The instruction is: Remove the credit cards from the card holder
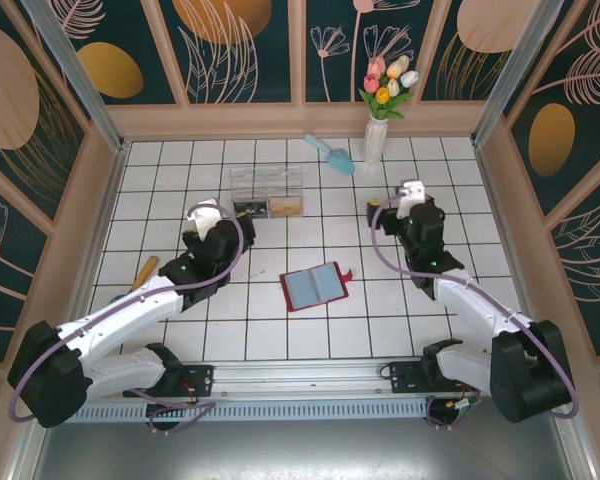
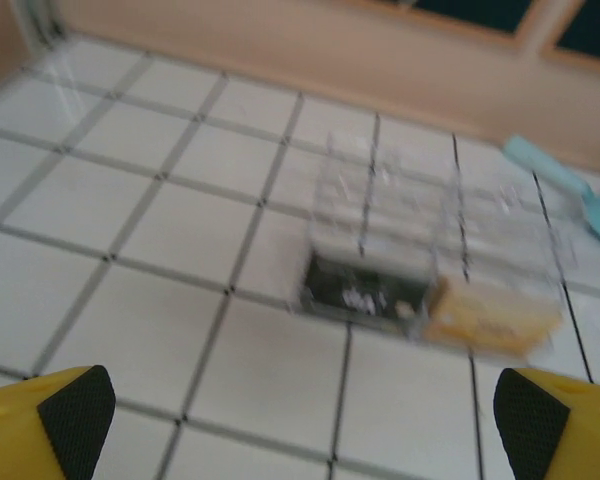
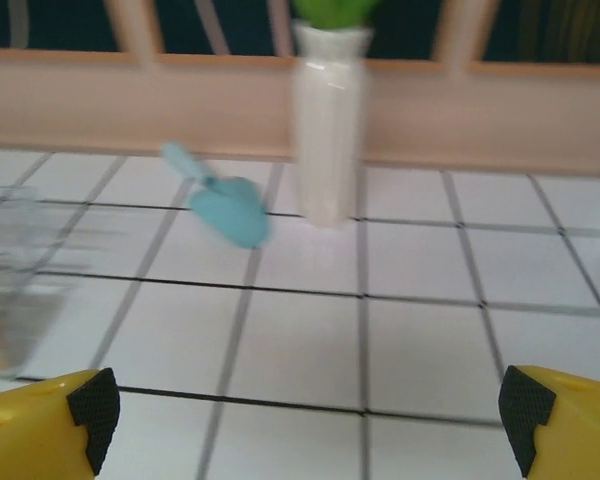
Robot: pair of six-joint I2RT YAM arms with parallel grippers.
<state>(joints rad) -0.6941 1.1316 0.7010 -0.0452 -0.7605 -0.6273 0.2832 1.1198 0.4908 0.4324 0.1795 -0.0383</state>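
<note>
The red card holder [image 1: 317, 287] lies open on the white tiles between the two arms, a grey-blue inner face up and its strap tab at the right. Two credit cards, one dark [image 1: 248, 208] [image 2: 365, 290] and one gold-tan [image 1: 288, 205] [image 2: 490, 315], lie in a clear plastic box [image 1: 267, 190] [image 2: 430, 225]. My left gripper [image 1: 212, 215] [image 2: 302, 420] is open and empty, just left of and short of the box. My right gripper [image 1: 405, 195] [image 3: 308, 415] is open and empty above bare tiles, up and to the right of the holder.
A white vase [image 1: 377, 140] [image 3: 328, 120] of tulips stands at the back, with a light-blue scoop [image 1: 330, 153] [image 3: 220, 200] beside it. A wooden-handled tool [image 1: 143, 270] lies at the left. Walls close in the tiled floor on three sides.
</note>
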